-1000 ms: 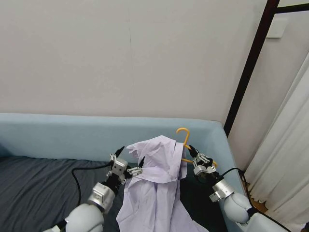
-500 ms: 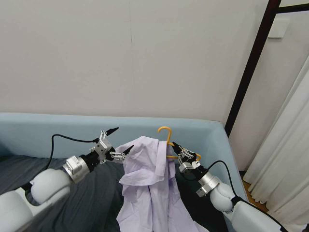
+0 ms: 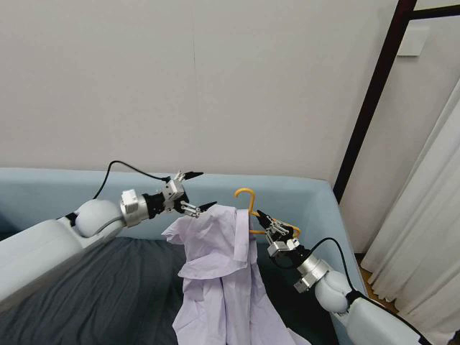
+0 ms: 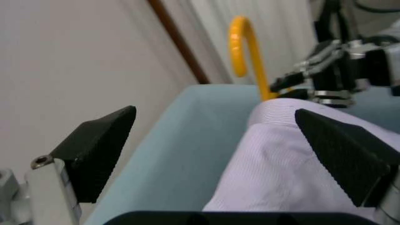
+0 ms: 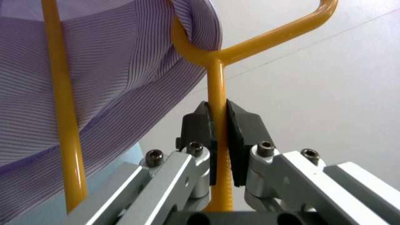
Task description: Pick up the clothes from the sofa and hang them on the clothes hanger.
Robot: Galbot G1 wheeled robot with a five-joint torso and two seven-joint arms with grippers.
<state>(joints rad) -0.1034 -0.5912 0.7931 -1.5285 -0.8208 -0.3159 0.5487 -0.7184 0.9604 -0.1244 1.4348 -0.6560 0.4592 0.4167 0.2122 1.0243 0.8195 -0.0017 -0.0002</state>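
Note:
A lilac striped shirt (image 3: 223,280) hangs on a yellow hanger (image 3: 247,205) above the sofa, its lower part draping down. My right gripper (image 3: 277,231) is shut on the hanger's bar to the right of the hook; the right wrist view shows the pads (image 5: 201,136) clamped on the yellow hanger (image 5: 216,89) beside the shirt (image 5: 106,75). My left gripper (image 3: 198,190) stands open just left of the shirt's upper shoulder, nothing between its fingertips. In the left wrist view the shirt (image 4: 293,164) lies between the spread fingers (image 4: 97,145), with the hanger hook (image 4: 247,51) behind.
The light blue sofa back (image 3: 72,198) runs across, with a dark grey seat (image 3: 65,287) below. A white wall is behind. A dark vertical pole (image 3: 370,100) and a pale curtain (image 3: 424,237) stand at the right.
My left gripper has risen up and to the right, above the garment. The right gripper and hanger shifted left earlier and have since held still.

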